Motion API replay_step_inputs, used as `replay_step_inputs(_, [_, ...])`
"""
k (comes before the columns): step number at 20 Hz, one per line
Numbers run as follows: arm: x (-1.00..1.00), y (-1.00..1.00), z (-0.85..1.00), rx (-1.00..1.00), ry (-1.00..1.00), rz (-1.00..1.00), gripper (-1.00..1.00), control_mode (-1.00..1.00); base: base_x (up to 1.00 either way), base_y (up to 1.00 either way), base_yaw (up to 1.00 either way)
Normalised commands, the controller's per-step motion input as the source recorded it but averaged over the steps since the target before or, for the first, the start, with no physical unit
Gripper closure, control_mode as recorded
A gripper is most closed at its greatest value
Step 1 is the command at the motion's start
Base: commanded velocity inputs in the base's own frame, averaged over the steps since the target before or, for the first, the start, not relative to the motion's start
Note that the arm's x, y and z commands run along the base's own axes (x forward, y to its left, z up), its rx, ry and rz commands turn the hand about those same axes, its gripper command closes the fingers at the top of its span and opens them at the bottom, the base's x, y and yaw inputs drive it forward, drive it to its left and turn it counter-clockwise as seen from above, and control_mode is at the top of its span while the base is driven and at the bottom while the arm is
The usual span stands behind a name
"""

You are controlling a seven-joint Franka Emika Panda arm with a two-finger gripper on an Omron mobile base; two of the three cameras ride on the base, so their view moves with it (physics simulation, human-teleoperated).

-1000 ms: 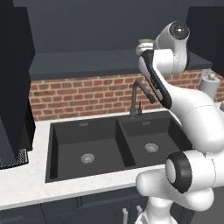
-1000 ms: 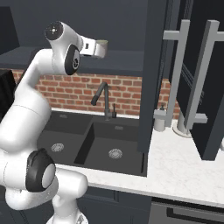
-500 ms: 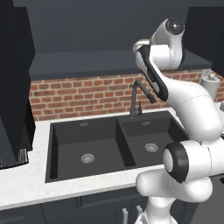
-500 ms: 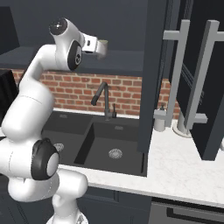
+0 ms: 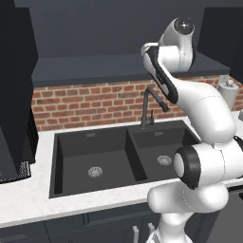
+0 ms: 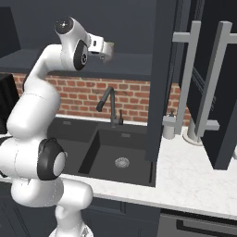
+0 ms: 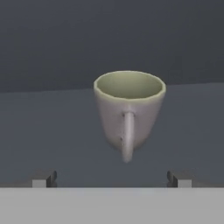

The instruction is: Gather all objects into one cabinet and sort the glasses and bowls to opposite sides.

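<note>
A beige mug point(image 7: 127, 109) with a pale olive inside stands upright on a dark shelf point(image 7: 52, 131), its handle turned toward the hand camera. My gripper point(image 7: 111, 178) is open a short way in front of the mug, level with its base, with one fingertip point(image 7: 43, 178) on each side and nothing between them. From the right base view the gripper point(image 6: 108, 51) reaches high over the sink toward the dark ledge point(image 6: 134, 62). The cabinet door point(image 6: 227, 115) with long silver bar handles point(image 6: 190, 83) stands open at the right. The bowls and the red mug are out of view.
A black double sink point(image 5: 123, 156) with a dark faucet point(image 5: 147, 107) lies below the arm, backed by a brick wall point(image 5: 85, 107). A soap dispenser point(image 6: 170, 126) and a grey paper-towel holder point(image 6: 192, 134) stand on the white counter point(image 6: 194, 180) under the open doors.
The arm's upper joints have turned a little, and the hand has edged slightly further along the high ledge. The jaws have stayed open.
</note>
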Motion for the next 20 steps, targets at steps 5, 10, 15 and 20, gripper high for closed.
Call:
replay_step_inputs(5, [0.32,-0.04,-0.08,0.0,0.0,0.0,-1.0,-1.0,0.0,0.0,0.0])
replay_step_inputs(10, [0.27,-0.22,-0.12,0.0,0.0,0.0,-1.0,-1.0,0.0,0.0,0.0])
replay_step_inputs(15, [0.14,-0.17,-0.17,0.0,0.0,0.0,-1.0,-1.0,0.0,0.0,0.0])
replay_step_inputs(20, [0.05,0.0,-0.14,0.0,0.0,0.0,-1.0,-1.0,0.0,0.0,0.0])
